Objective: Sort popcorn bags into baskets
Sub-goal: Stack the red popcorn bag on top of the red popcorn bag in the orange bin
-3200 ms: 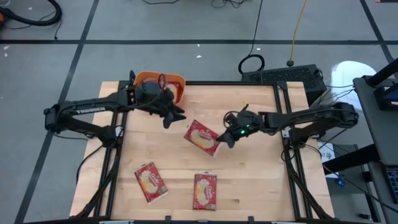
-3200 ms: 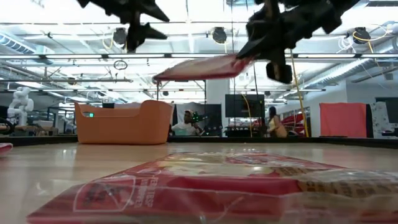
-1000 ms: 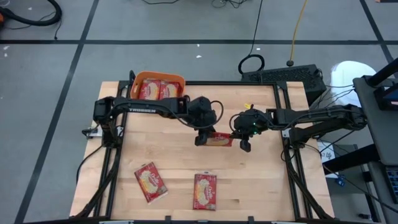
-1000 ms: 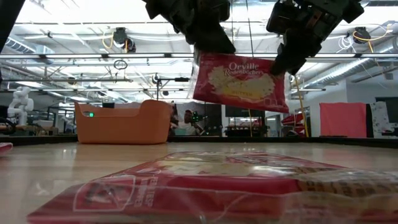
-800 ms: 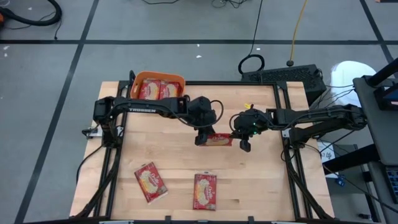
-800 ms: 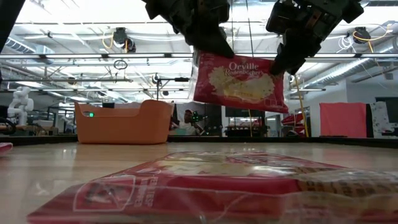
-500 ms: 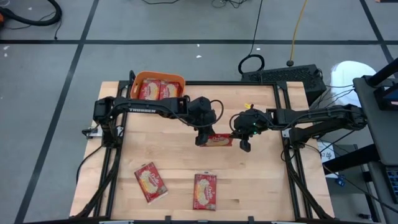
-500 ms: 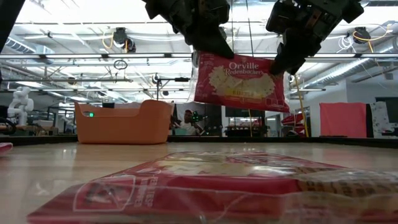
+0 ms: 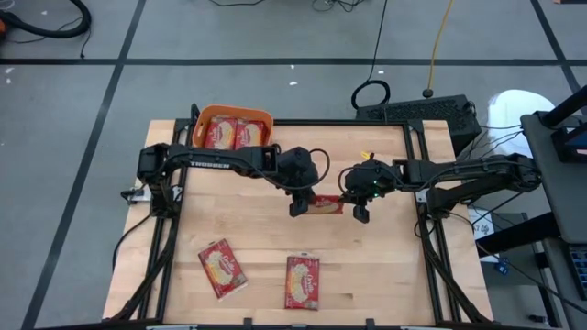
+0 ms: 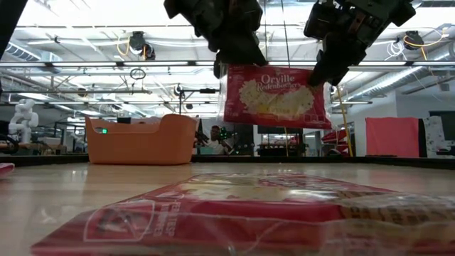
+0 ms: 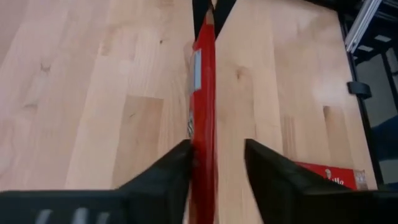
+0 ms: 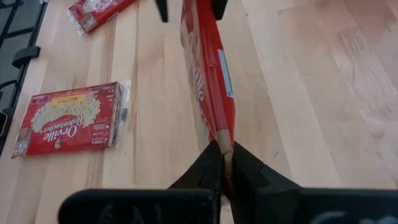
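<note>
A popcorn bag point(image 9: 323, 204) is held above the table middle: pinched by the right gripper point(image 9: 358, 203), straddled narrowly by the left gripper point(image 9: 297, 203).

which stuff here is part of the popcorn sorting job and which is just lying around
Job:
- held bag, in the air between both pincers
- two bags on the table
- bags in the tub
- orange tub
- left pincer, right pincer

Lying about:
- cable loop on the floor
- keyboard
</note>
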Robot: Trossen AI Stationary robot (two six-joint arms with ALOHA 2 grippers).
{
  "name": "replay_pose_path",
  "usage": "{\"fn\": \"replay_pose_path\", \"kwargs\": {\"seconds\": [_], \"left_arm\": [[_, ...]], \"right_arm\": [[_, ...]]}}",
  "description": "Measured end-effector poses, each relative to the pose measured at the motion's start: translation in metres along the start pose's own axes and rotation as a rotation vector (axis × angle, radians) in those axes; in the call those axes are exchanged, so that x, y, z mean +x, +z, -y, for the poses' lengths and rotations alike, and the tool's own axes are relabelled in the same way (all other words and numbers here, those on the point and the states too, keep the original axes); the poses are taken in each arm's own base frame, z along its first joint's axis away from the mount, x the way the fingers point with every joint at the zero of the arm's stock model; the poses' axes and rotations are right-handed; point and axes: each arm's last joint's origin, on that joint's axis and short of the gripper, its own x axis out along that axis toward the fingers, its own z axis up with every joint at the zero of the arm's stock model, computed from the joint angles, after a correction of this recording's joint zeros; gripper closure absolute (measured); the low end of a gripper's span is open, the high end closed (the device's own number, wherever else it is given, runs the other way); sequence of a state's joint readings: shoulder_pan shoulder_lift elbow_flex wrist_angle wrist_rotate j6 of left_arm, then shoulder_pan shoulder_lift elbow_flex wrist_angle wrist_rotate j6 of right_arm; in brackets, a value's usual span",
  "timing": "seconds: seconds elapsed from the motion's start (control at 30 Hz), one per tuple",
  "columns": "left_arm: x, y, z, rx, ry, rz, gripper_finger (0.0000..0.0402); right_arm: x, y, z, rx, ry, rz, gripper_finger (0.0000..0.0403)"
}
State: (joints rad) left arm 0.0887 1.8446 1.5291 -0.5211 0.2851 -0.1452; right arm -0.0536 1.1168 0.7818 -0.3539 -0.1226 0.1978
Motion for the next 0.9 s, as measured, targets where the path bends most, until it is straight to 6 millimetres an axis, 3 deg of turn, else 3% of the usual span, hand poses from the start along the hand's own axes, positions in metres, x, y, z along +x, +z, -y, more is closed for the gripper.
{"fn": "replay_pose_path", "kwargs": {"seconds": [0.13, 0.23, 0.43, 0.73, 0.9], "left_arm": [[0.000, -0.002, 0.000, -0.012, 0.005, -0.022, 0.0207], [0.001, -0.004, -0.001, -0.018, 0.009, -0.038, 0.0204], [0.012, -0.006, -0.004, -0.022, -0.012, -0.048, 0.0254], [0.014, -0.006, -0.004, -0.029, -0.012, -0.053, 0.0361], [0.014, -0.006, -0.004, -0.032, -0.011, -0.053, 0.0370]], "right_arm": [[0.000, 0.000, 0.000, -0.001, 0.001, 0.004, 0.0402], [0.000, 0.000, 0.000, -0.001, 0.001, 0.005, 0.0402], [0.000, 0.001, 0.000, -0.002, 0.003, 0.014, 0.0402], [0.000, 0.002, 0.000, -0.003, 0.005, 0.018, 0.0403], [0.000, 0.002, 0.000, -0.003, 0.006, 0.019, 0.0402]]}}
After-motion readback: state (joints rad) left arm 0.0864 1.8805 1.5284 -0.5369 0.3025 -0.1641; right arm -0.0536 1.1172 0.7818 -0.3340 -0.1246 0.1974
